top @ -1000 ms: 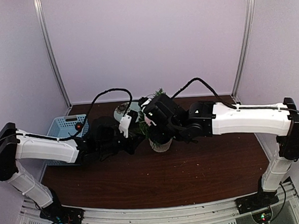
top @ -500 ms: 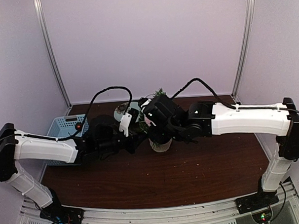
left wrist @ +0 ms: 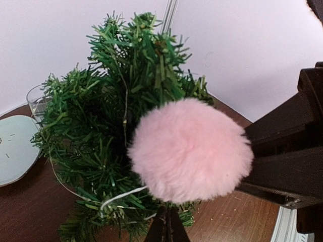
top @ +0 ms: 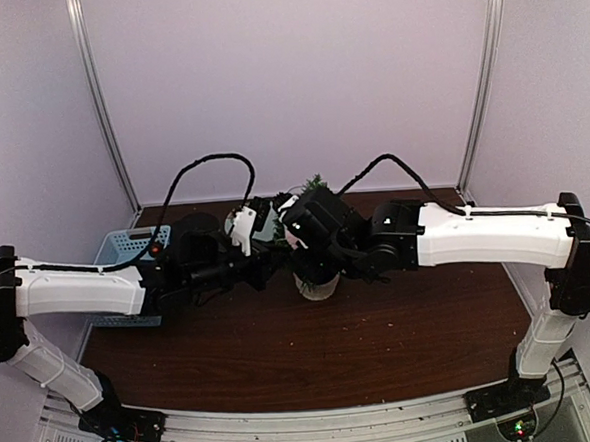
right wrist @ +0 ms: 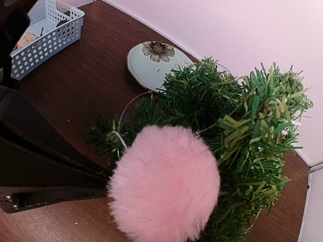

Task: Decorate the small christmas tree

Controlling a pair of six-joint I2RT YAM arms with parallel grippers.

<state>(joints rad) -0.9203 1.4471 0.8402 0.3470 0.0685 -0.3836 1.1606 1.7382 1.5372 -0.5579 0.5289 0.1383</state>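
Brown table (top: 383,346): basket (top: 126,246), plate (right wrist: 151,60), cup (left wrist: 38,101) near small christmas tree (left wrist: 111,101); left fingers (left wrist: 166,232) and right fingers (left wrist: 282,171) shut at pompom (left wrist: 191,150).

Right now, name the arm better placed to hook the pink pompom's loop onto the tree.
Left, probably. The left gripper, shut, sits just under the pink pompom, by the white thread loop lying against the small christmas tree. The right gripper has its fingertips hidden behind the pompom.

My left arm (top: 79,291) and right arm (top: 486,234) have white shells, black joints, and looping black cables (top: 208,164).
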